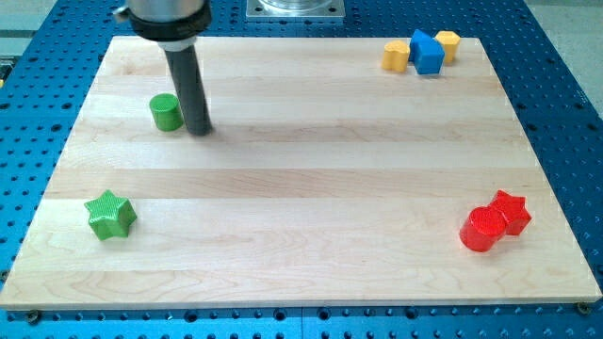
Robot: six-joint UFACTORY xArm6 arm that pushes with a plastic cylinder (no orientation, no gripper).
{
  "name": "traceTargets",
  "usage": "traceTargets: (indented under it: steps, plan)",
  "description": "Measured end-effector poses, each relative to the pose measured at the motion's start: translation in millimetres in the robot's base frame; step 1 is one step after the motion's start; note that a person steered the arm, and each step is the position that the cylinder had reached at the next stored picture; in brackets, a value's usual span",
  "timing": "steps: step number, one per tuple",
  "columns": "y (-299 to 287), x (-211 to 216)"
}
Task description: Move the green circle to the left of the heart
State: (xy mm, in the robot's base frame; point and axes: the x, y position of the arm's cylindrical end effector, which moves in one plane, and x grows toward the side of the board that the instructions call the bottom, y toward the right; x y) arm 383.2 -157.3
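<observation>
tip: my tip [200, 131] just beside green circle [166, 112], at its 3 o'clock
gripper: none, bare rod
green circle: board's 10 o'clock
heart: can't tell which block
green star [110, 215]: 8 o'clock

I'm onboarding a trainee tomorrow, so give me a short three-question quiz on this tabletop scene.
1. True or false: my tip is at the view's left of the green cylinder block.
2. Which block touches the red cylinder block? A) green star block B) red star-like block C) blue block
3. How many yellow blocks flank the blue block on the wooden board?

Key: 1 false; 2 B; 3 two.
</observation>
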Motion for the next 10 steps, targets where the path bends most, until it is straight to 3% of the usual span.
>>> traceTargets:
  steps: [1, 2, 3, 4, 5, 6, 7, 8, 9, 10]
  plan:
    - [-57.7, 19.9]
    - [-74.6, -15.3]
    - [42.1, -53.8]
    - [98.6, -57.0]
    - [26.6, -10.8]
    - [-22.2, -52.9]
    - [58.5, -99.6]
    - [148.2, -99.4]
    - [71.8, -118.4]
    - [122.1, -140.1]
